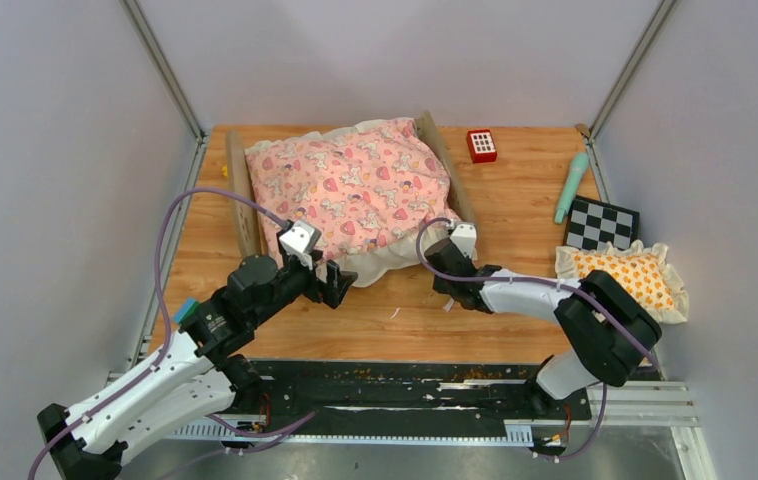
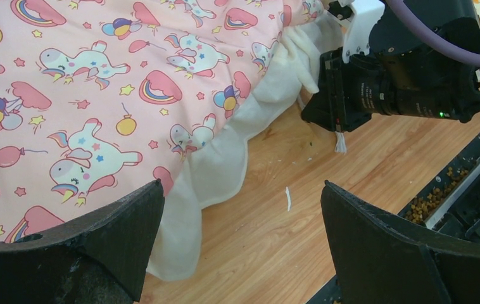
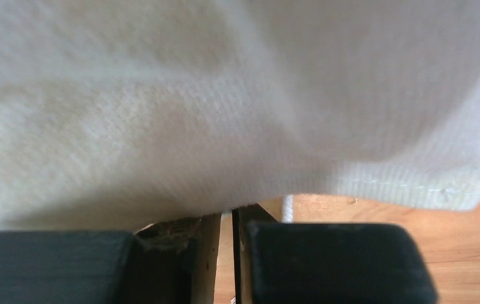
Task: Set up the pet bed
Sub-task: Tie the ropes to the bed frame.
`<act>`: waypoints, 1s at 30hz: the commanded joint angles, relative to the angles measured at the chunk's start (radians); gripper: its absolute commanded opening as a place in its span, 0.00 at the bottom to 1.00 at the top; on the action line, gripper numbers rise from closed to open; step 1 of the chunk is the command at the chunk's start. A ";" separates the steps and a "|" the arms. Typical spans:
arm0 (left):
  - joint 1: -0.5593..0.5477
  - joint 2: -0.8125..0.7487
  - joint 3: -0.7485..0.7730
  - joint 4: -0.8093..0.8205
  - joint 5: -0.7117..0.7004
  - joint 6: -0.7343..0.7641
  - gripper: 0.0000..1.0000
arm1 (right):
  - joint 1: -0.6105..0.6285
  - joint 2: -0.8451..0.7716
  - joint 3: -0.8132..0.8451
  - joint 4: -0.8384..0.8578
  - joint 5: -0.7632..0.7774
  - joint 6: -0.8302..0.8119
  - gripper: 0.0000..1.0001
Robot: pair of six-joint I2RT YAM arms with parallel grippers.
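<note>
The pet bed point(image 1: 243, 195) sits toward 11 o'clock on the table point(image 1: 515, 210). Its pink unicorn quilt point(image 1: 355, 185) is spread over the frame, with the white ruffle point(image 2: 225, 158) spilling off the near end. My left gripper point(image 2: 242, 193) hangs at the bed's 6 o'clock, jaws spread wide, holding nothing. My right gripper point(image 3: 232, 231) is at the bed's 4 o'clock corner, its fingers almost together (only a thin slit shows). Cloth drapes over them, but I cannot tell whether any is pinched.
</note>
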 commanded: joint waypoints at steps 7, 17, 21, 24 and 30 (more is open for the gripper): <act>0.004 -0.023 -0.007 0.002 -0.017 0.007 1.00 | 0.030 -0.100 -0.102 -0.026 -0.042 0.033 0.00; 0.004 -0.022 -0.013 0.005 -0.011 -0.008 1.00 | 0.041 -0.171 -0.139 -0.070 -0.077 0.036 0.11; 0.004 -0.026 -0.015 0.001 -0.014 -0.012 1.00 | 0.040 -0.212 -0.132 -0.096 -0.059 0.031 0.20; 0.004 -0.026 -0.014 0.001 -0.017 -0.016 1.00 | 0.041 -0.232 -0.119 -0.109 -0.049 0.018 0.21; 0.004 -0.029 -0.015 0.000 -0.016 -0.023 1.00 | 0.040 -0.282 -0.099 -0.140 -0.057 0.001 0.28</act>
